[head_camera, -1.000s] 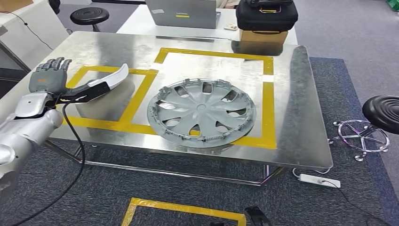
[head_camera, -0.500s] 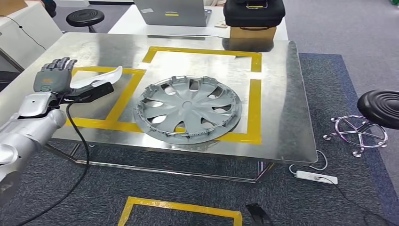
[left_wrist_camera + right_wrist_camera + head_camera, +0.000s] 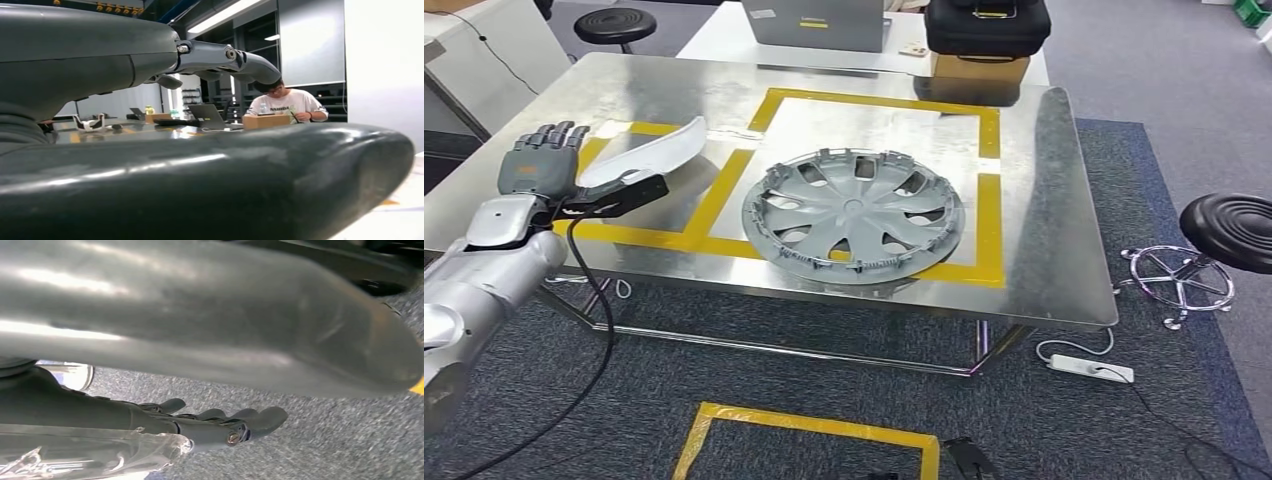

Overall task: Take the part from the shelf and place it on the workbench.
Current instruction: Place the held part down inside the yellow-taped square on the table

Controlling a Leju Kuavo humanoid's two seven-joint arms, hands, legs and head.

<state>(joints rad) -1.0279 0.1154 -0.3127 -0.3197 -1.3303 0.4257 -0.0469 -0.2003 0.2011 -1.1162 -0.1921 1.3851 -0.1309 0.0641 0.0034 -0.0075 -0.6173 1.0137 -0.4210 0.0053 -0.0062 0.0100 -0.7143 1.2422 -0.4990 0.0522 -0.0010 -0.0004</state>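
My left hand (image 3: pixel 534 165) is open and empty beside the part (image 3: pixel 646 158), a curved white piece, with the fingers standing straight up. The part lies in the left yellow-taped square (image 3: pixel 656 238) of the metal workbench (image 3: pixel 1044 200), near its front left corner. In the left wrist view the thick thumb (image 3: pixel 200 185) lies across the foreground and the fingers (image 3: pixel 225 57) reach out above it. My right hand (image 3: pixel 210 422) hangs over grey carpet with its fingers loosely out and nothing in them.
A grey wheel cover (image 3: pixel 854 215) lies in the larger taped square to the right. Behind the bench are a laptop (image 3: pixel 819 20) and a black case (image 3: pixel 984 25). A stool (image 3: pixel 1234 230) and power strip (image 3: pixel 1089 370) stand right. A person (image 3: pixel 285 102) sits beyond.
The whole picture swung left and then back, so the camera moved. My left hand still holds nothing, and the part rests on the bench in the left square.
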